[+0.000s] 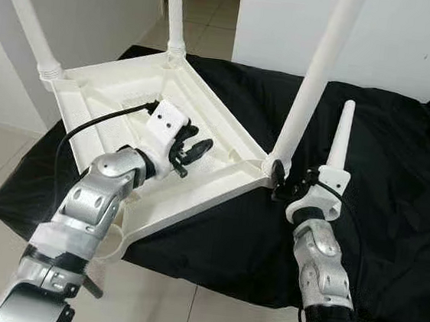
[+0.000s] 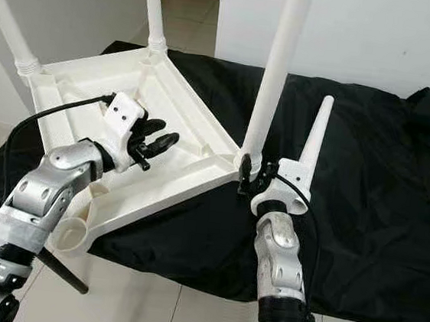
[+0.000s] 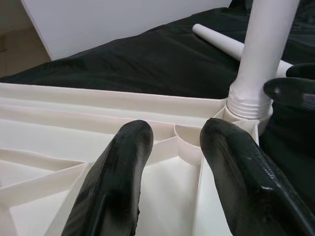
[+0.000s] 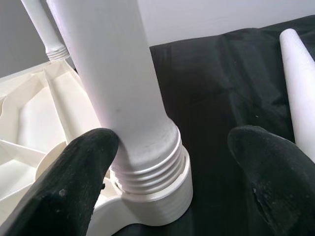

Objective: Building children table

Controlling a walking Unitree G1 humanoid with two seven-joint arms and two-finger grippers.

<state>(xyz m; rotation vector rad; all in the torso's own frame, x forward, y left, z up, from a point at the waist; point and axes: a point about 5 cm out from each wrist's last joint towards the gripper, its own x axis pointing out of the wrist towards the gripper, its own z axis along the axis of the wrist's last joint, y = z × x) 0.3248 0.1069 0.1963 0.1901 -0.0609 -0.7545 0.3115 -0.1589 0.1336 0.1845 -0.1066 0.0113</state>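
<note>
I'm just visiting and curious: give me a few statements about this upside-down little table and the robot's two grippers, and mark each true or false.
1. The white table lies upside down on a black cloth. True.
2. All four legs are screwed in. False: three stand in corners; the near corner socket is empty, and a loose leg lies on the cloth.
3. The right gripper is open around the base of the near-right leg. True.
4. The left gripper holds a leg. False: it is open over the table's underside, holding nothing.
5. The cloth is red. False: it is black.
</note>
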